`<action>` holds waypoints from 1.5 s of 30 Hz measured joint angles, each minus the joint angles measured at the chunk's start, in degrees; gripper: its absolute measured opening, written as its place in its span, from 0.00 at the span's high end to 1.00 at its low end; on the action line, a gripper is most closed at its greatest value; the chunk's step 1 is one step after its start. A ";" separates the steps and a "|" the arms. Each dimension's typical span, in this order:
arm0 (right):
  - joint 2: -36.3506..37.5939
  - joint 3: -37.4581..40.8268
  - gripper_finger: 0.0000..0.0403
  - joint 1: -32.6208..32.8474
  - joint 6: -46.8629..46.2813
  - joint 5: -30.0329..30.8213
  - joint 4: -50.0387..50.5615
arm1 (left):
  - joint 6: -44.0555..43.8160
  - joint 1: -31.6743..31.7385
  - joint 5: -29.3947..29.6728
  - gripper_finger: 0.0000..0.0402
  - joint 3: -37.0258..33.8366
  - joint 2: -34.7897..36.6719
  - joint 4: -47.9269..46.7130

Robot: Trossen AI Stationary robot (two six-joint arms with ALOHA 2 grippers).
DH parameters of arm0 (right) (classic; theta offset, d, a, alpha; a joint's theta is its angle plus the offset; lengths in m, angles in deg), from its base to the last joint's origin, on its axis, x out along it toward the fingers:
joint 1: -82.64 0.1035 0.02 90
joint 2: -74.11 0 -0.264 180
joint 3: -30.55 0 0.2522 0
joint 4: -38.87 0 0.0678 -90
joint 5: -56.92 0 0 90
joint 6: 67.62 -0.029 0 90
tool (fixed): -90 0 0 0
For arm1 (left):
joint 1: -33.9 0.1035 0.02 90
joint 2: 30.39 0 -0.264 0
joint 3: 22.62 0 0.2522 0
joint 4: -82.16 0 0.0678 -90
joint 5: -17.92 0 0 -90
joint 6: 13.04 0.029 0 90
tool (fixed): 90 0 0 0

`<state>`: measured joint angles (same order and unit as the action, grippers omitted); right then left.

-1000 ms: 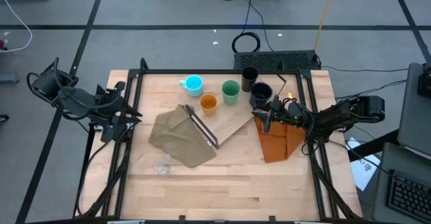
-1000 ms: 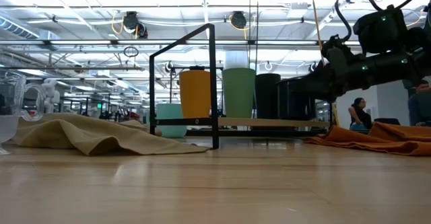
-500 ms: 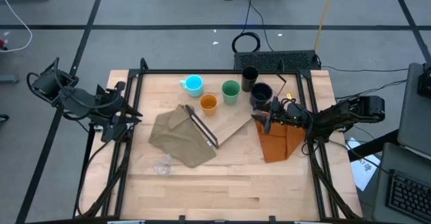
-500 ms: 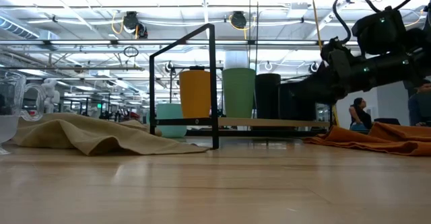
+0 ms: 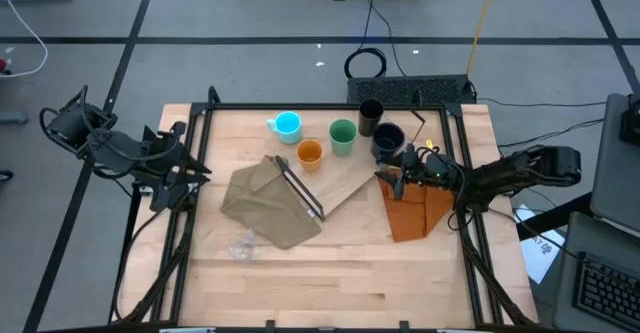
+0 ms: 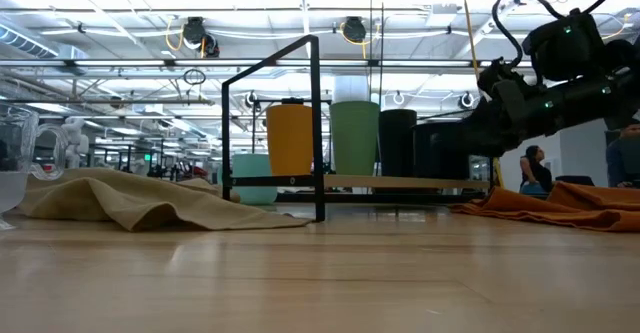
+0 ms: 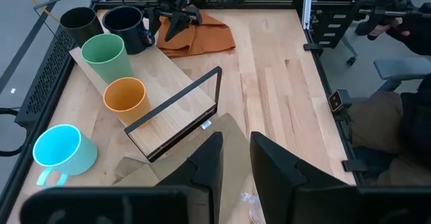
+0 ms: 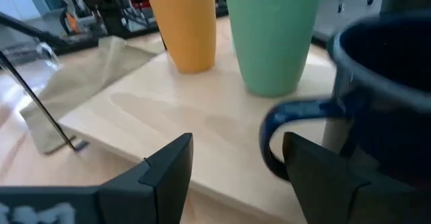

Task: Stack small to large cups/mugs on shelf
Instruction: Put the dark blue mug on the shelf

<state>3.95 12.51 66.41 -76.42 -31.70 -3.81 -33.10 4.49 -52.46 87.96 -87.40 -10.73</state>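
Note:
The shelf (image 5: 345, 180), a pale plywood board with a black frame (image 5: 301, 188) at each end, lies flat on the table. The orange cup (image 5: 309, 154), green cup (image 5: 342, 136), black tumbler (image 5: 370, 116) and navy mug (image 5: 388, 139) stand upright along its far edge. A cyan mug (image 5: 287, 124) stands beside it. A tiny clear cup (image 5: 241, 245) sits near the olive cloth. My right gripper (image 8: 236, 177) is open, level, right in front of the navy mug's handle (image 8: 273, 140); no touch shows. My left gripper (image 7: 236, 163) hovers at the table's left edge, slightly open, with nothing between its fingers.
An olive-tan cloth (image 5: 265, 203) lies against one end of the shelf. An orange folded cloth (image 5: 413, 211) lies under my right arm. Black rails (image 5: 200, 223) run along the table's left and right sides. Bare wood (image 5: 340, 273) stretches along the near side.
My right gripper has opened wider by the navy mug. The mug and the other cups stand where they were.

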 joint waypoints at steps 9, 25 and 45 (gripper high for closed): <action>11.14 0.00 0.45 0.26 1.38 -0.20 6.82 | -0.27 0.00 -0.06 0.82 0.00 0.00 -0.12; 23.36 0.03 0.45 0.59 2.45 0.07 20.16 | -0.12 0.02 -0.15 0.82 0.00 0.02 -0.44; 19.97 0.04 0.26 0.55 1.68 3.02 20.06 | -0.42 0.00 -0.15 0.82 0.00 -0.09 -0.39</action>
<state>23.92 12.56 66.96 -74.74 -28.67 16.25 -33.51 4.49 -52.61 87.96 -87.49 -11.13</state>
